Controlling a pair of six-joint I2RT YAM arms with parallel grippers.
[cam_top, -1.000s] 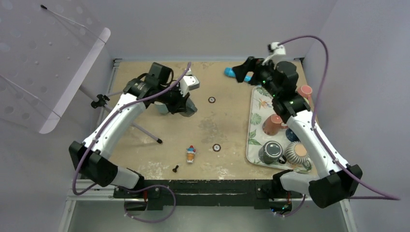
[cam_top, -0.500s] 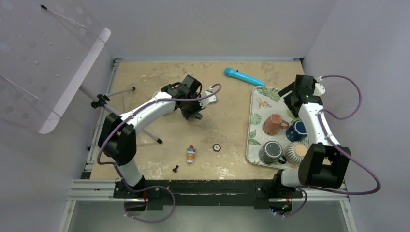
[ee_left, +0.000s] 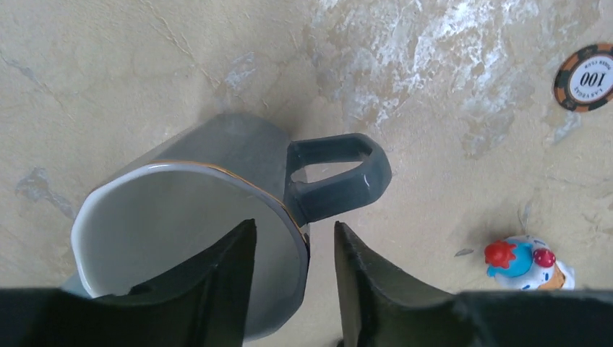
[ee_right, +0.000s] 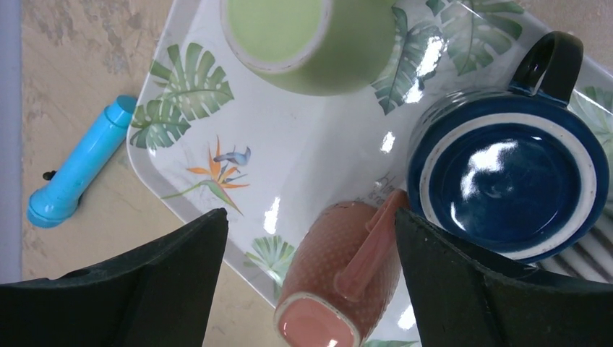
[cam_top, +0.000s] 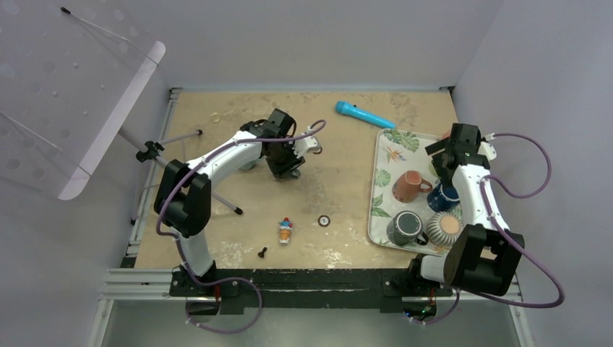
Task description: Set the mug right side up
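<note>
The table (cam_top: 340, 188) carries a leaf-printed tray (cam_top: 383, 177) along its right side. The left arm (cam_top: 217, 155) reaches to a spot well left of the tray, where the grey mug (ee_left: 188, 210) stands on the table with its mouth up. The left jaws straddle its rim just beside the handle, one inside and one outside. They stand apart, with a gap on each side of the wall.

The right arm (cam_top: 473, 188) hangs over the tray's far end. The right jaws are spread wide with nothing between them.

On the tray, a pink mug (ee_right: 340, 282) stands upside down and touches an upside-down blue mug (ee_right: 506, 173). A dark mug (cam_top: 405, 228) and a ribbed cup (cam_top: 442, 226) sit at the tray's near end, and a green cup (ee_right: 311, 36) at its far end.

A blue flashlight (cam_top: 363, 114) lies just beyond the tray's far left corner. A toy figure (cam_top: 286, 230) and a poker chip (cam_top: 324, 220) lie to the left of the tray's near end.
</note>
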